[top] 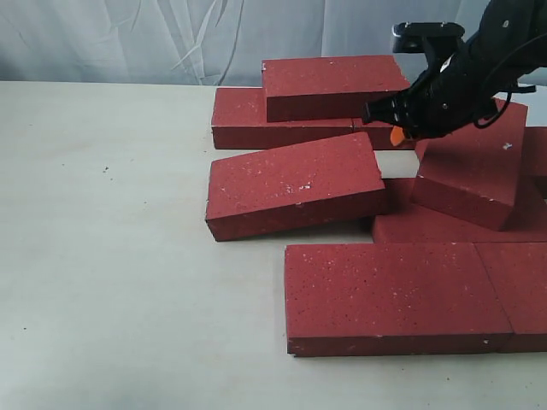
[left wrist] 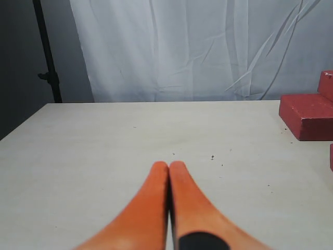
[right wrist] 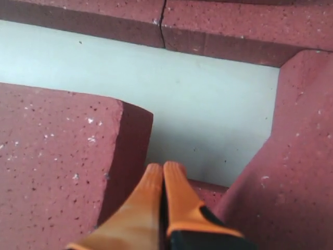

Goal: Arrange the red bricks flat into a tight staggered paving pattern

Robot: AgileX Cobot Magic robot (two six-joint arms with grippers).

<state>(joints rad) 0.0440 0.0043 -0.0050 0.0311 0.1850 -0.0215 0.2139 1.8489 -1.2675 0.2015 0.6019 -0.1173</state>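
Table [top: 102,256] is carrying the red bricks [top: 393,295] clustered toward its right, some lying flat, two leaning tilted. Right gripper [top: 398,134] is hovering above a gap between them, fingers pressed together, gripping nothing. Left gripper [left wrist: 169,167] is sitting likewise closed and empty, well apart from them

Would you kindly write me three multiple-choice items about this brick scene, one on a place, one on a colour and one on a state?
1. The right gripper hovers over: A) a gap between the red bricks; B) a spot far from any brick; C) the curtain.
2. Its fingers are: A) blue; B) orange; C) green.
3. The left gripper is: A) wide open; B) shut on a brick; C) shut, empty.
Answers: 1 A, the right wrist view shows bricks ringing the patch of table below it; 2 B, that view shows orange; 3 C, its fingers meet over bare table.
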